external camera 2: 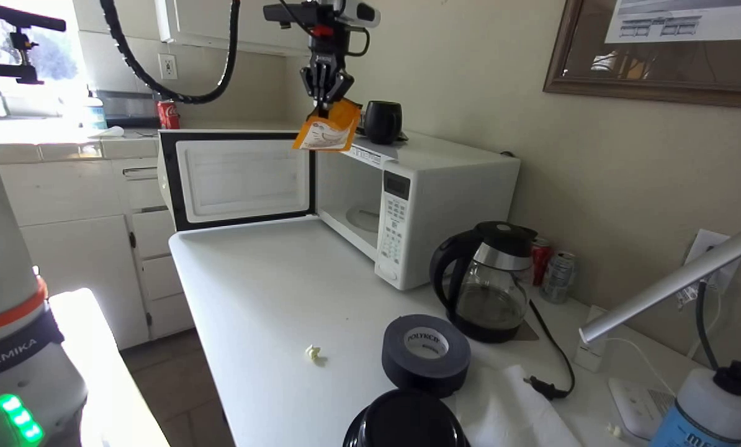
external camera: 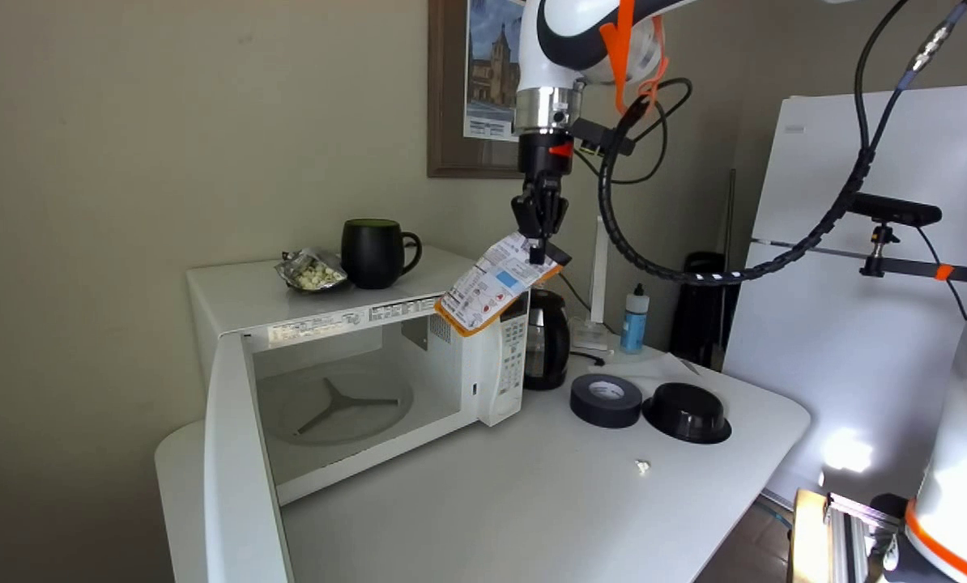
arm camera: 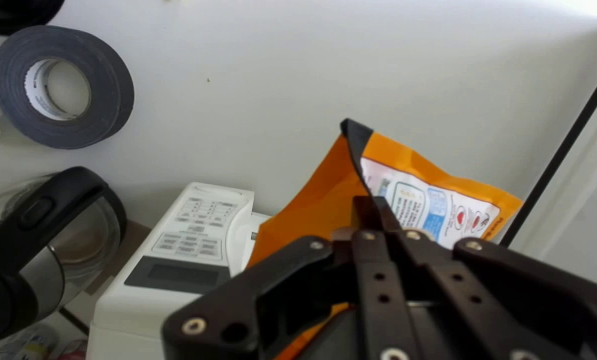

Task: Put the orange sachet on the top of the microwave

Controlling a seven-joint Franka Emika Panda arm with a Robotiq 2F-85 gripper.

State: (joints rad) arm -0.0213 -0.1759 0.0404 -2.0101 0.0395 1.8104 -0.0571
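- Presently, the gripper (external camera 2: 323, 113) is pressed together, the orange sachet (external camera: 492, 287) being pinched near a dark corner.
- Location: it is held aloft, tilted, near the front upper edge of the microwave (external camera 2: 445, 208), not yet laid on top.
- Handling: it should be carried inward, clear of the black mug (external camera: 372, 257), lowered until its hanging end is supported, then released gently.
- Appearance: orange-bordered, with white printed panels; folded at the grip.

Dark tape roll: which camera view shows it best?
The wrist view: the dark tape roll appears largest there, its whole ring seen from above. Both exterior views show it smaller and from a lower angle.
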